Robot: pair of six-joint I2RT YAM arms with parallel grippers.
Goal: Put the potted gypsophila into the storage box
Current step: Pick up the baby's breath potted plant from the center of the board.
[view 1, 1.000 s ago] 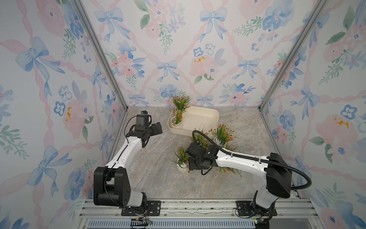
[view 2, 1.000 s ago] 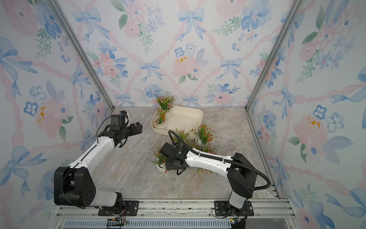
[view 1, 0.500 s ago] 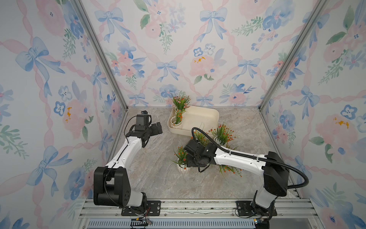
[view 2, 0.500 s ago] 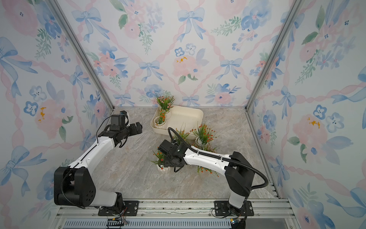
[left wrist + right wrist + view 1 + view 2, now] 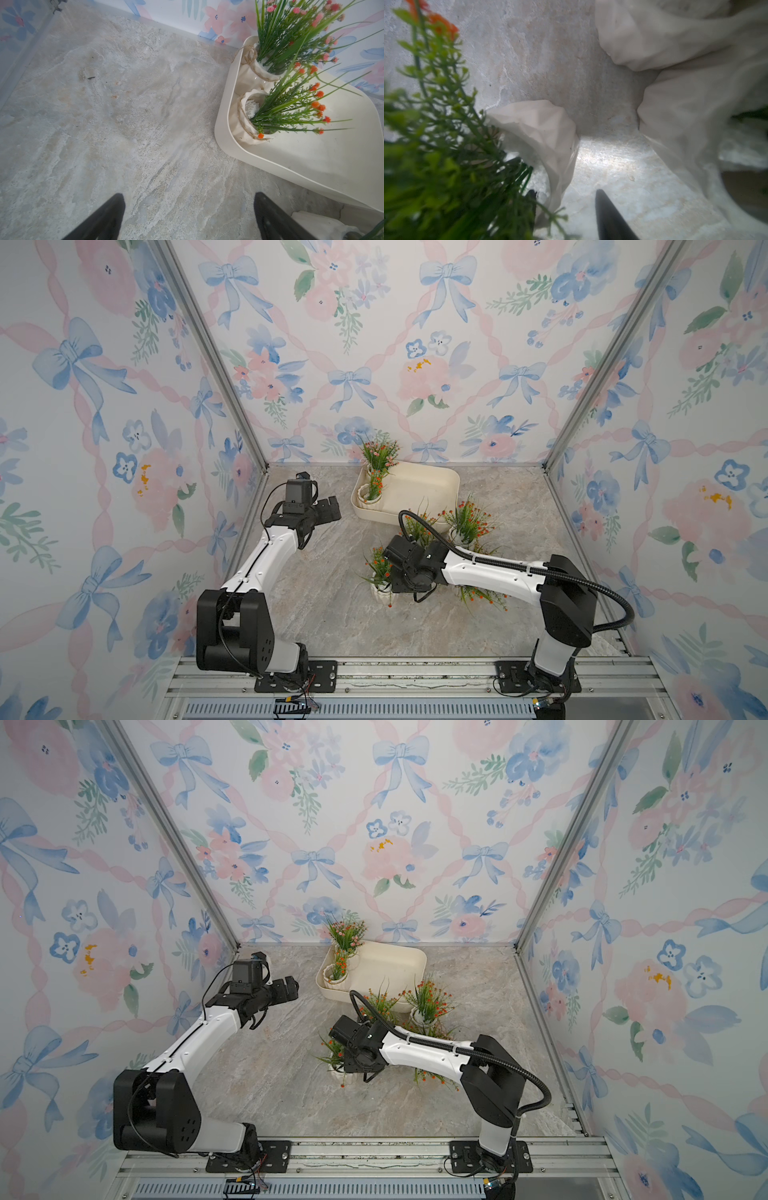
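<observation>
The right fingers (image 5: 604, 207) straddle the wall of a potted gypsophila (image 5: 542, 133) at mid-surface, one among the sprigs and one outside with a gap showing, so not yet pinching. The pot looks light and stiff and the sprigs springy, so the rim seems the surest hold. The left fingers (image 5: 112, 209) hang spread and empty. Two pots (image 5: 371, 494) stand at the left end of the storage box (image 5: 424, 489). The marbled surface (image 5: 332, 614) looks smooth, and papered walls (image 5: 374, 344) close in.

Marbled tabletop (image 5: 332, 614); floral walls (image 5: 374, 344) (blue bows)
</observation>
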